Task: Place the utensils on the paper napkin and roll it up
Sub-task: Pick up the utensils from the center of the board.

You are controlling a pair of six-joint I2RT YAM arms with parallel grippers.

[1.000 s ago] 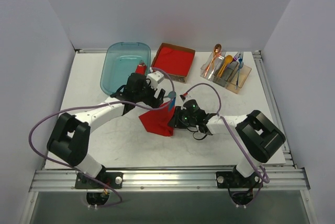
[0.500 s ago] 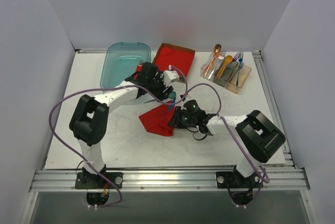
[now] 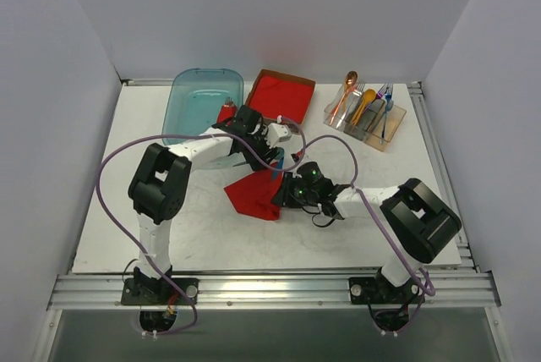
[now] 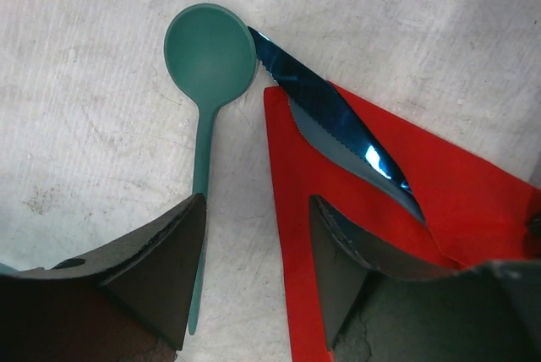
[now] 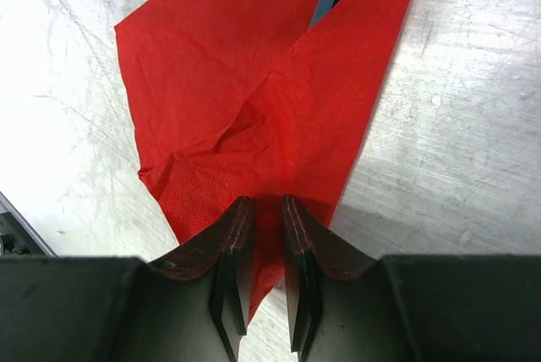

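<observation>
The paper napkin [image 3: 249, 194] lies creased on the table, one flap folded over. A teal spoon [image 4: 207, 57] rests on bare table just off its edge. A blue knife [image 4: 325, 112] lies on the napkin [image 4: 355, 235], its handle end under the fold. My left gripper [image 4: 258, 205] hangs open over the napkin's edge. One of its fingers [image 4: 161, 269] is above the spoon's handle, and nothing is gripped. It shows in the top view as the left gripper [image 3: 275, 159]. My right gripper [image 5: 266, 201] is shut on a napkin [image 5: 254, 83] fold at the right side [image 3: 283, 195].
A teal plastic bin [image 3: 203, 108] stands at the back left. Beside it is a cardboard box of red napkins [image 3: 281, 98]. At the back right, a clear organiser [image 3: 365, 117] holds an orange spoon, a yellow utensil and other cutlery.
My left arm has come down towards the table, and its jaws have narrowed. The right gripper has stayed put on the napkin.
</observation>
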